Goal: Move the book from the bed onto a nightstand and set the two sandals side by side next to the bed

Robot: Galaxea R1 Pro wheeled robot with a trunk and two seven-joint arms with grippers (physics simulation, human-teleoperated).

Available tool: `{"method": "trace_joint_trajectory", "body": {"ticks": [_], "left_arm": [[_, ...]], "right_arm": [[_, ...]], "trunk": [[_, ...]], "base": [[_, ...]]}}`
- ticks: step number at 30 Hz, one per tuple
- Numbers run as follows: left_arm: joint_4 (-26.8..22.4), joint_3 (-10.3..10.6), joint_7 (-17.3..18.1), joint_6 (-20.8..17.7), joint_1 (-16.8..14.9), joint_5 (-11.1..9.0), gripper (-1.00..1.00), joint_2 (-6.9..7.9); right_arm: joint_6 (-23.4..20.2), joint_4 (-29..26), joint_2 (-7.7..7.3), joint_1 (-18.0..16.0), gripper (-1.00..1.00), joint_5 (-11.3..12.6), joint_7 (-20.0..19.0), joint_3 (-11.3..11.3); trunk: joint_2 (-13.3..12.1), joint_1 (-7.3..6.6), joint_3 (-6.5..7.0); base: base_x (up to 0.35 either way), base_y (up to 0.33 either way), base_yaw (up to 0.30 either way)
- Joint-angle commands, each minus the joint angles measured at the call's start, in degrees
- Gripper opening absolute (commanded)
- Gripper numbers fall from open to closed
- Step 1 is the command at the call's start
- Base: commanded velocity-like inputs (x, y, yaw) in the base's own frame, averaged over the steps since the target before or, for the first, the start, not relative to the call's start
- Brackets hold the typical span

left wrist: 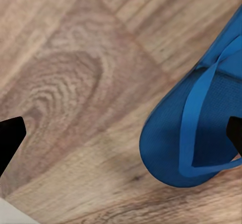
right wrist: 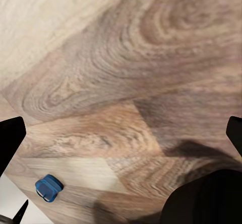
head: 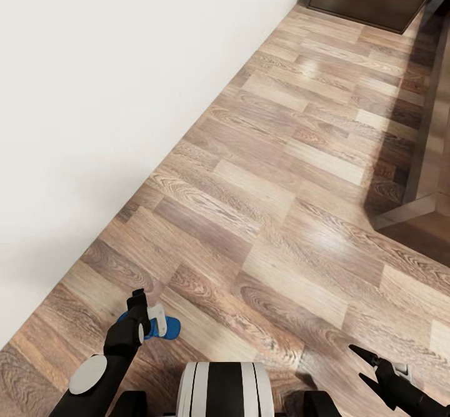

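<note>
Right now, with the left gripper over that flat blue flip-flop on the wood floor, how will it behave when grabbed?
The flat bright blue flip-flop probably bends when lifted: it looks thin. It seems light. Lying flat on the glossy wood-plank floor, it may slide rather than roll. The thin strap probably flexes if the left gripper pinches it.

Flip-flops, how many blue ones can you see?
1. A blue flip-flop lies on the wood floor under the left claw, near the white wall. The second one may be out of sight.
</note>
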State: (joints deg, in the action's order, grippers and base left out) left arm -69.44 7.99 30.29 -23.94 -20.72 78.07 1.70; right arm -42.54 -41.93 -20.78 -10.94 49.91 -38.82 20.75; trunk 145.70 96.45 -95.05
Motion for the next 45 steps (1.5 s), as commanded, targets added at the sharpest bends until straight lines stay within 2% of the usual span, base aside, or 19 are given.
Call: {"method": "trace_joint_trajectory", "body": {"ticks": [1, 4, 24, 45], "left_arm": [[-0.1, 0.2, 0.4, -0.3, 0.0, 0.4, 1.0, 0.06], [-0.1, 0.2, 0.4, -0.3, 0.0, 0.4, 1.0, 0.06], [0.0, 0.2, 0.4, -0.3, 0.0, 0.4, 1.0, 0.06], [-0.1, 0.3, 0.4, -0.3, 0.0, 0.4, 1.0, 0.06]], "right_arm": [[-0.4, 0.0, 0.02, 0.0, 1.0, 0.1, -0.1, 0.1], [-0.4, 0.0, 0.01, 0.0, 1.0, 0.1, -0.1, 0.1], [-0.4, 0.0, 0.01, 0.0, 1.0, 0.1, -0.1, 0.2], [-0.4, 0.0, -0.02, 0.0, 1.0, 0.1, -0.1, 0.2]], "trunk": [[0.0, -0.01, -0.03], [0.0, -0.01, -0.03], [0.3, 0.51, -4.46], [0.3, 0.51, -4.46]], "base": [[0.0, 0.0, 0.0], [0.0, 0.0, 0.0], [0.0, 0.0, 0.0], [0.0, 0.0, 0.0]]}}
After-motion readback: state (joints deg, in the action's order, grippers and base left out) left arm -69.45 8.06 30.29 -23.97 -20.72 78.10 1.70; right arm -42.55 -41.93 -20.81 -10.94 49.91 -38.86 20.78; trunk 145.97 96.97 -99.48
